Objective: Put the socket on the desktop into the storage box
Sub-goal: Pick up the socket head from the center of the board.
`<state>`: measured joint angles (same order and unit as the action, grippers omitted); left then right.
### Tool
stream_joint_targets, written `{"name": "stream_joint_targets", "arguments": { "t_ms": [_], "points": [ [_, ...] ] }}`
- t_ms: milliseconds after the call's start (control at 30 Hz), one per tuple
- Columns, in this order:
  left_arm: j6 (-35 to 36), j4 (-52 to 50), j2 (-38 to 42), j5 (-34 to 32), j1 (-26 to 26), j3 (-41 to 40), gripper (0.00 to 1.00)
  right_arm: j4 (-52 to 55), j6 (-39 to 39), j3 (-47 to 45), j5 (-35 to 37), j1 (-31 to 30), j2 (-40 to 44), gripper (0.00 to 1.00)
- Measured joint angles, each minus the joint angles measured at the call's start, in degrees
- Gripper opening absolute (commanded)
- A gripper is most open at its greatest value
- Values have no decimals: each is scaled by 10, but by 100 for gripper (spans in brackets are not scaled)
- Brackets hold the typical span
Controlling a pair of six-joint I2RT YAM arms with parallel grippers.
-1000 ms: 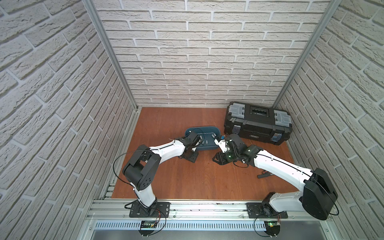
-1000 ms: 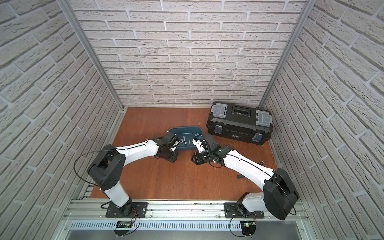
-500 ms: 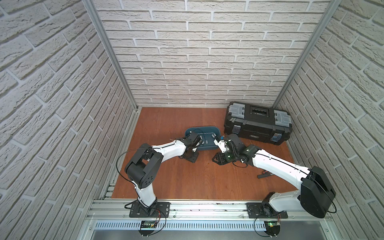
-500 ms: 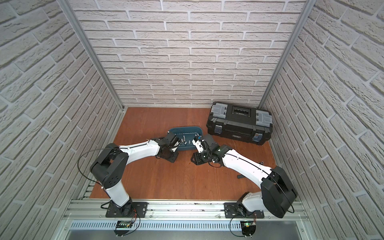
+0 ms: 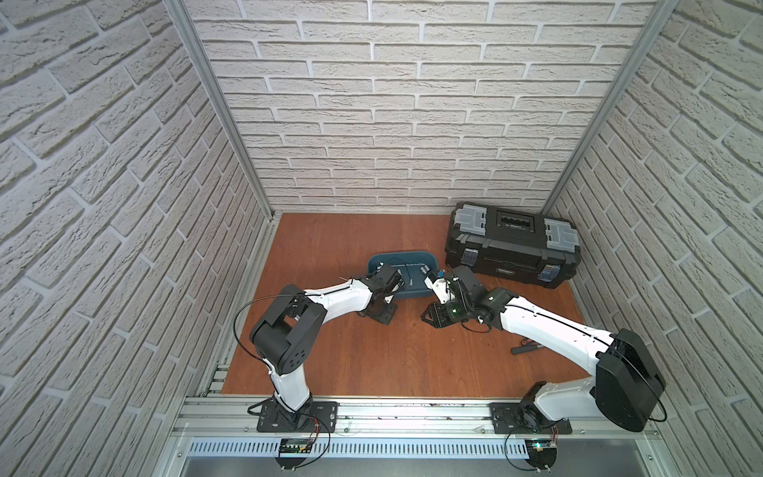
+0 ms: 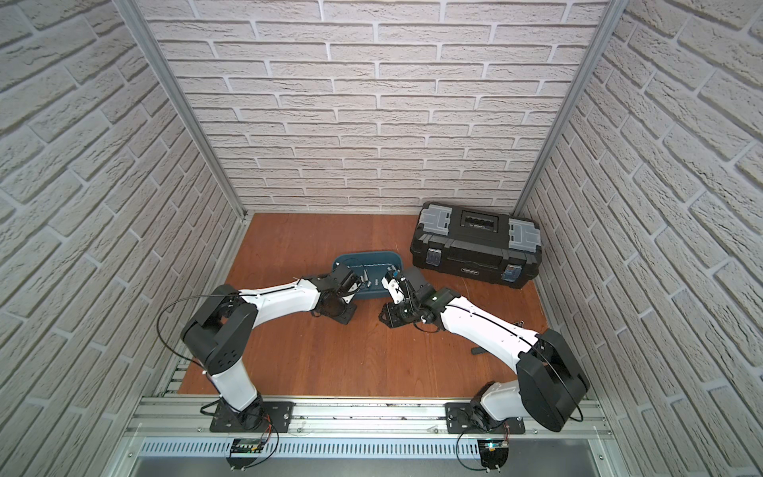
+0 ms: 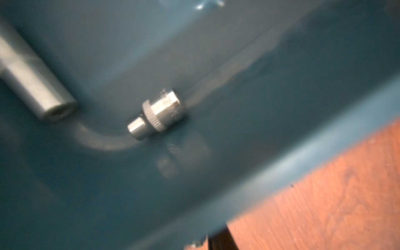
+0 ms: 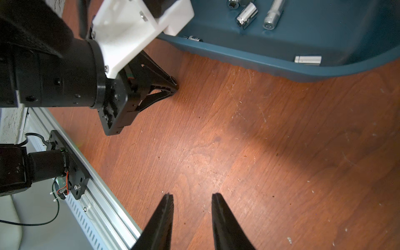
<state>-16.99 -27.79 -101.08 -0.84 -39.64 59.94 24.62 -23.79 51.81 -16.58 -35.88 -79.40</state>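
The socket (image 7: 161, 111) is lying on the desktop beside the storage box (image 5: 399, 252), which is sitting mid-frame on the desktop (image 5: 371, 359) in both top views. The left arm is reaching forward low, its left gripper (image 8: 173, 87) pinching shut, tips down at the desktop just beside the storage box. The right arm is stretching in from the lower right, its right gripper (image 8: 192, 195) hovering narrowly parted, holding nothing.
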Motion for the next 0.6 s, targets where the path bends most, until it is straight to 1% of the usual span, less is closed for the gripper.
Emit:
{"name": "stream_joint_targets", "arguments": {
  "t_ms": [167, 433, 600],
  "points": [
    [-13, 1, 10, 5, 0, -6, 19, 0, 0, 0, 0, 0, 0, 36],
    [-32, -1, 65, 10, -1, -8, 19, -5, -9, 0, -2, 0, 0, 36],
    [-39, -8, 79, 11, -2, -3, 19, -13, -15, 0, -2, 0, 0, 37]
  ]
}}
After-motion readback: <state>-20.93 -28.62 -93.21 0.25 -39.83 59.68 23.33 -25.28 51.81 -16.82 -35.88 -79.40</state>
